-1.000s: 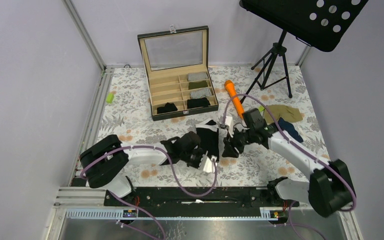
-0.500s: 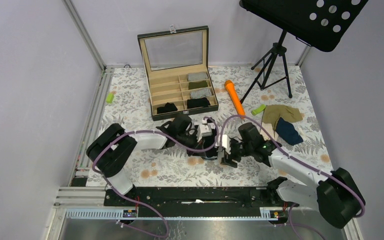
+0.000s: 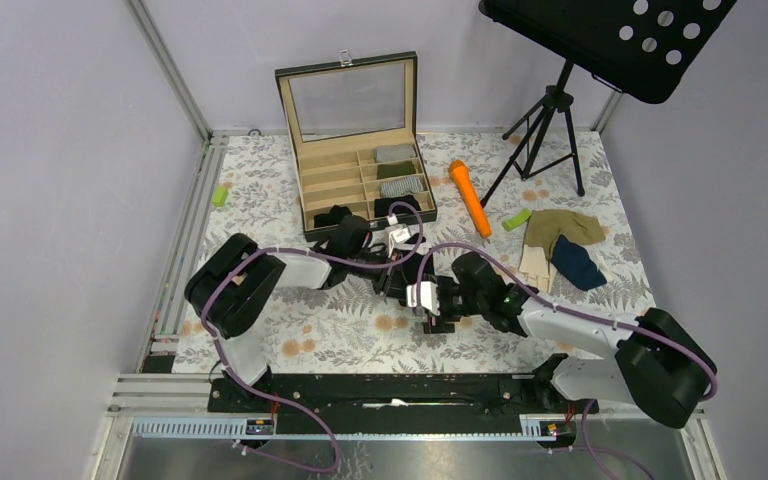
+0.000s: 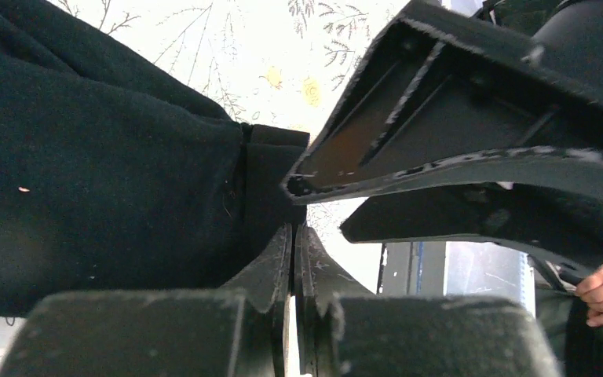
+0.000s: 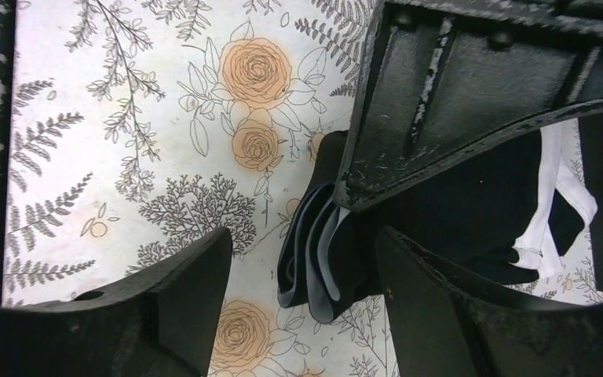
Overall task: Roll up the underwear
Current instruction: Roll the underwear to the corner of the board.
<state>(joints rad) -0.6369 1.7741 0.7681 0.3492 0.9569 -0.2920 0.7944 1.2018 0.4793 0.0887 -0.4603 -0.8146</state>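
The black underwear [image 3: 407,279] lies bunched on the floral cloth between my two grippers. In the left wrist view it [image 4: 102,173] fills the left side, and my left gripper [image 4: 294,234] is shut with its tips pinching the hem. In the right wrist view a folded, layered edge of it [image 5: 318,259] lies between my right gripper's [image 5: 306,271] open fingers, apart from both. My left gripper [image 3: 405,284] and right gripper [image 3: 432,312] nearly touch. The olive-tan underwear [image 3: 563,227] and the navy underwear [image 3: 577,264] lie at the right.
An open wooden compartment box [image 3: 360,178] holding rolled fabrics stands at the back. An orange stick [image 3: 468,197] and a light-green cylinder [image 3: 516,218] lie beside a music stand's tripod [image 3: 545,130]. Another small green piece [image 3: 220,195] lies at the left edge.
My left gripper has swung from the near side toward the box and is now against the black underwear. My right gripper has moved left and lower. The underwear is now more gathered.
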